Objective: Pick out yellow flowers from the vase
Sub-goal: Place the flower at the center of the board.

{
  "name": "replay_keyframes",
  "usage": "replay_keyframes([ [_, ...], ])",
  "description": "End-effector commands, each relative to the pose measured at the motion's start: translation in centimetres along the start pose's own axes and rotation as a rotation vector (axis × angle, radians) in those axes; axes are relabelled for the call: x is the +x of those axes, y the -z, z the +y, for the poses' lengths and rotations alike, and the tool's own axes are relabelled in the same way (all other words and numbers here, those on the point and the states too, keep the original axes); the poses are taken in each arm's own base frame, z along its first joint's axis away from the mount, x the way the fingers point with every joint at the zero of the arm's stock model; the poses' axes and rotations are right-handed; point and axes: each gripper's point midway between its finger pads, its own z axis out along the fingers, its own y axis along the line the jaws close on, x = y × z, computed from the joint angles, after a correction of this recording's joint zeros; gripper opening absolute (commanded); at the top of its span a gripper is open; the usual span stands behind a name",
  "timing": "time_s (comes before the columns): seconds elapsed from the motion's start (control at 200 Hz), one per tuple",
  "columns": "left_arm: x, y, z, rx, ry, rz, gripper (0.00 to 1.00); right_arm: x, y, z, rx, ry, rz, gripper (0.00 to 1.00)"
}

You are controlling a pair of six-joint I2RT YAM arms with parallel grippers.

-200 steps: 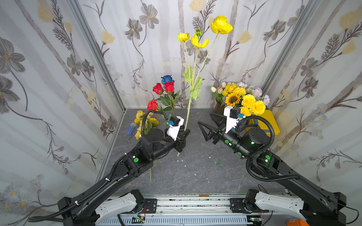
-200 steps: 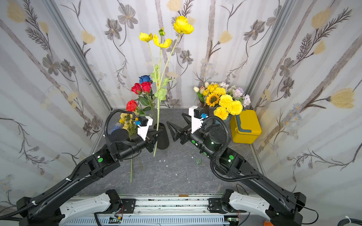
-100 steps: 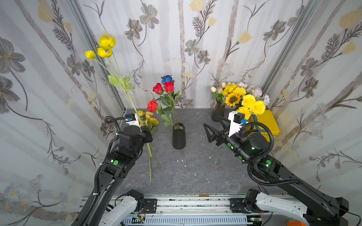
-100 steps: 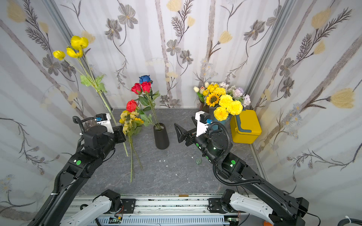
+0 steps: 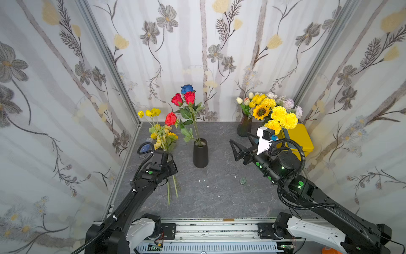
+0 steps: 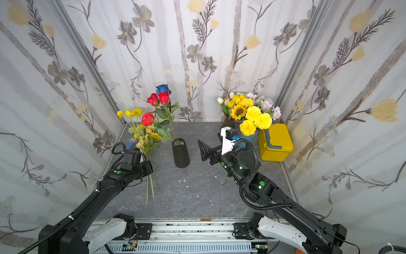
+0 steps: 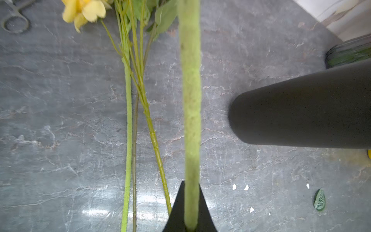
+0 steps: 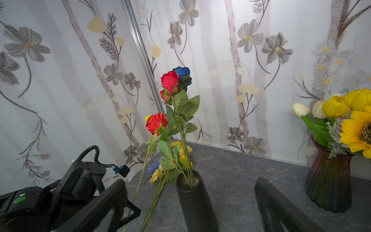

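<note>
- Grey stone desk [image 5: 219,198]: we swung the tall yellow poppy stem [image 7: 190,100] over our yellow flower pile [image 5: 163,137], left claw [image 7: 190,192] clamped on it.
- Right claw [image 5: 242,146] apart; drop next.

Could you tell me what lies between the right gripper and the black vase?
Only bare tabletop separates right gripper and black vase, in both top views.
</note>
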Motion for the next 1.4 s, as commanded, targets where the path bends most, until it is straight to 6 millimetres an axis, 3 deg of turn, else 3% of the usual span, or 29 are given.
replay_keyframes([
  [0.0, 0.4, -1.7, -0.7, 0.056, 0.009, 0.014, 0.0, -0.2, -0.1, -0.2, 0.007, -0.01, -0.014, 0.98],
  [0.12, 1.5, -3.1, -1.2, 0.106, 0.038, 0.047, 0.0, -0.1, -0.2, -0.2, 0.007, -0.012, -0.013, 0.98],
  [0.305, 3.5, -5.2, 0.3, 0.08, 0.09, 0.085, 0.01, 0.0, -0.4, -0.4, 0.01, -0.012, -0.012, 0.99],
  [0.43, 4.4, -6.0, 1.0, 0.063, 0.104, 0.104, 0.14, 0.1, -0.4, -0.5, 0.014, -0.01, -0.008, 0.99],
  [0.59, 3.2, -5.2, 1.9, 0.012, 0.102, 0.045, 0.45, 0.1, -0.3, -0.6, 0.016, -0.012, -0.008, 0.99],
  [0.819, 0.0, -2.0, 2.2, -0.042, 0.093, -0.08, 0.67, 0.2, -0.2, -0.9, 0.023, -0.014, -0.011, 1.0],
  [1.059, -4.1, 3.3, 0.3, 0.025, 0.085, -0.266, 0.73, 1.7, -0.7, -1.6, 0.048, -0.009, 0.004, 1.0],
  [1.269, -7.9, 9.8, -2.5, 0.168, 0.016, -0.509, 0.83, 8.4, -3.4, -0.8, -0.033, 0.058, 0.053, 1.0],
  [1.274, -7.9, 9.9, -2.5, 0.17, 0.015, -0.514, 0.83, 9.4, -3.6, -0.9, -0.032, 0.063, 0.07, 1.0],
  [1.314, -8.3, 11.0, -2.8, 0.189, 0.007, -0.551, 0.85, 11.5, -4.1, -1.1, -0.036, 0.071, 0.105, 1.0],
  [1.399, -8.7, 12.4, -3.6, 0.233, -0.016, -0.592, 0.86, 13.8, -4.9, -0.9, -0.059, 0.082, 0.112, 1.0],
])
